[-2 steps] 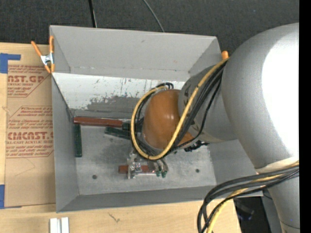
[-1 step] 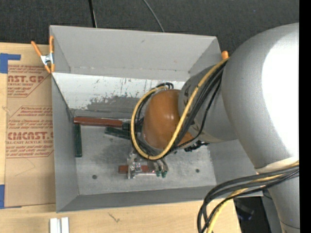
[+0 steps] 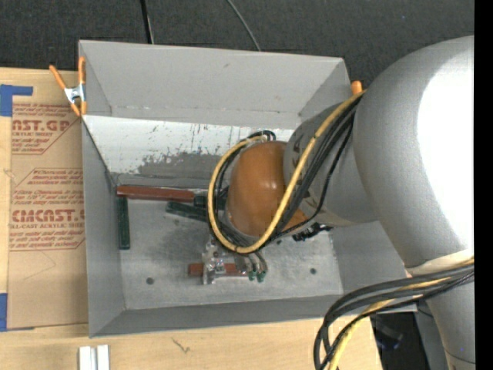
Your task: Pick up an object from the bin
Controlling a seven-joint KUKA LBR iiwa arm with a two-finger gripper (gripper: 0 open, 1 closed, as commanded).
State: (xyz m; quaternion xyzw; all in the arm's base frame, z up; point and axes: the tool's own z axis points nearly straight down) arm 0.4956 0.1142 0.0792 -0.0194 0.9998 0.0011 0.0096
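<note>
The gripper (image 3: 229,269) is seen low over the bin (image 3: 154,287) floor near the front wall, just beside a small brown piece (image 3: 197,269), likely placed for grasping it; whether it is open cannot be told.

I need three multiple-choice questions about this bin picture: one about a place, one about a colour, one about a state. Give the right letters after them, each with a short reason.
1. Where in the bin does the long reddish-brown bar lie?
A. in the front right corner
B. along the back of the floor, left of the orange wrist cover
C. outside, on the cardboard

2. What colour is the stick by the left wall?
A. yellow
B. white
C. dark green

3. How does that stick lie?
A. flat on the floor
B. standing on end
C. lifted above the rim

Answers:
1 B, it runs just below the back wall.
2 C, it looks dark green against the grey metal.
3 A, its whole length rests on the floor.
</note>
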